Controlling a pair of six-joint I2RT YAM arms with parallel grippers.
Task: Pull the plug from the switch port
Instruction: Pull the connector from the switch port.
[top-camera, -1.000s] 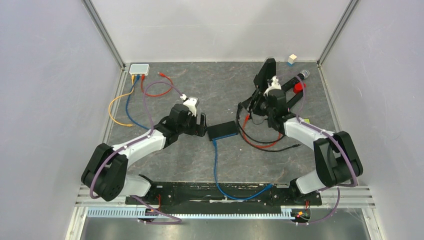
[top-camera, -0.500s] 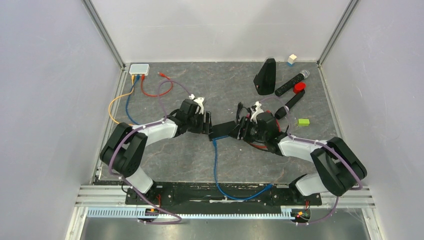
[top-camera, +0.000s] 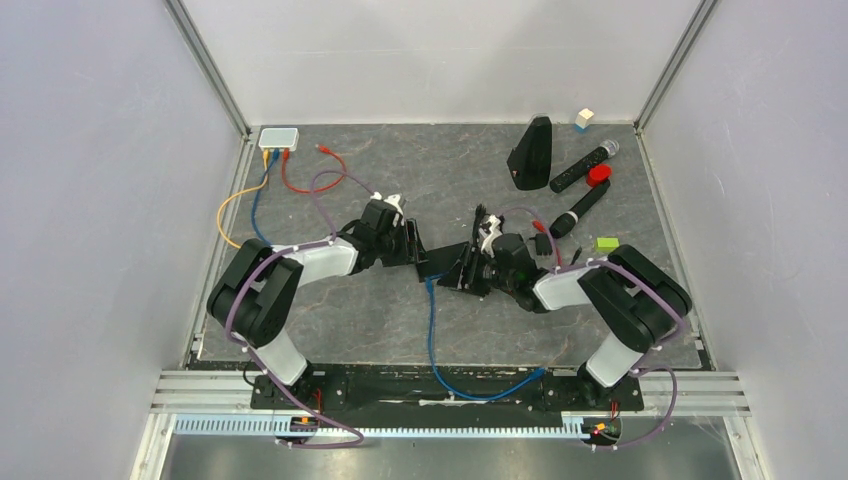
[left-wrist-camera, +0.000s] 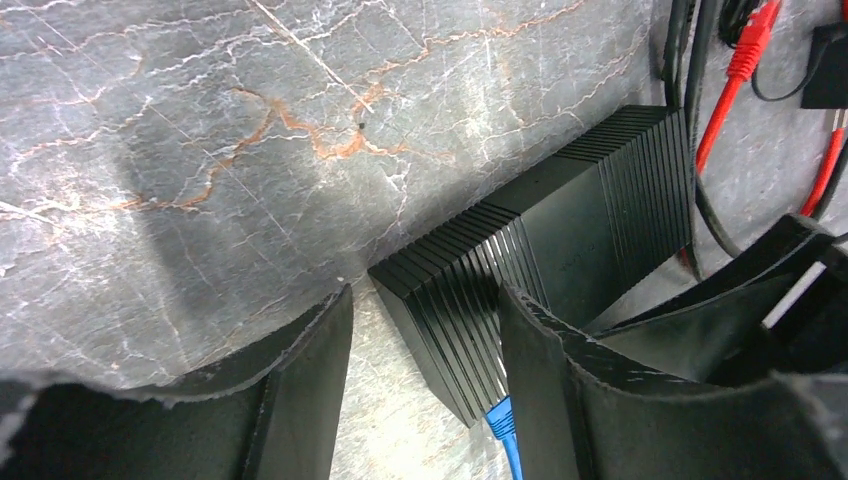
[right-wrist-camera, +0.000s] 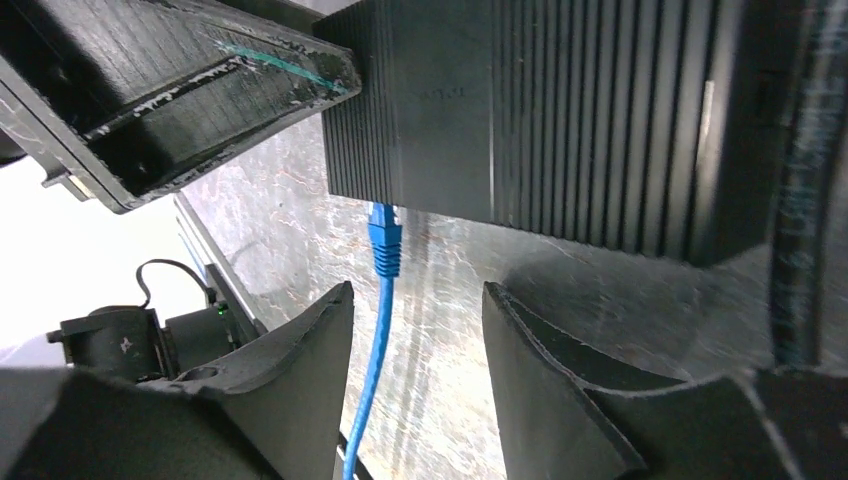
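While the left gripper (left-wrist-camera: 425, 300) straddles the near end of the switch (left-wrist-camera: 580, 220), its jaws stand wide. A gap shows at one finger; the other lies close against the ribbed casing. The blue plug (right-wrist-camera: 385, 240) is seated in the switch's side port, just ahead of the right gripper (right-wrist-camera: 417, 292) and slightly left of its centreline. Its long axis points back toward that claw. The right jaws are apart and empty, with the blue cable (right-wrist-camera: 365, 400) running between them untouched. The right arm is nearer the plug. Judgement: advance, close on the plug body, draw back along its axis. The red leads (left-wrist-camera: 740, 70) lie beyond the switch, out of the way.
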